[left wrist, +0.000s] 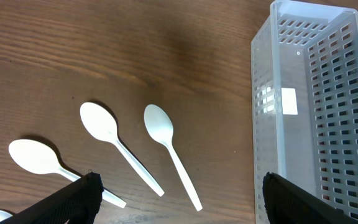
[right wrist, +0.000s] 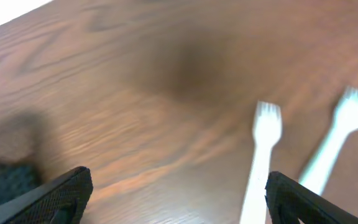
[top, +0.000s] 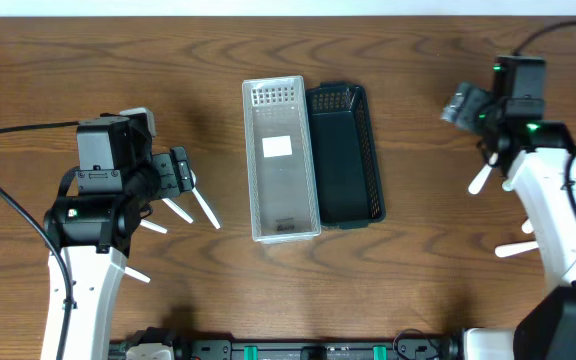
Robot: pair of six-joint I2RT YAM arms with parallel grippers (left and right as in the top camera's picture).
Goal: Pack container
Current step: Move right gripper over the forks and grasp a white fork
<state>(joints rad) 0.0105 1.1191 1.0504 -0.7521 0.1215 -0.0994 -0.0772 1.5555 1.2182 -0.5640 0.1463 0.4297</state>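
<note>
Across the brown worktop (top: 68,60), your left claw (left wrist: 180,193), spread wide and empty, hovers over the white spoons (left wrist: 160,127), their handles angled toward it, with the clear container (left wrist: 340,124) just to its right.

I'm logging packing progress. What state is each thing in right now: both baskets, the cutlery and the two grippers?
White basket: upright, holds no cutlery.
Dark basket: upright, empty, right beside the white basket.
Spoons: lying loose on the table, unpacked.
Forks: lying loose on the table, unpacked.
Left gripper: open, holding nothing.
Right gripper: open, holding nothing.
</note>
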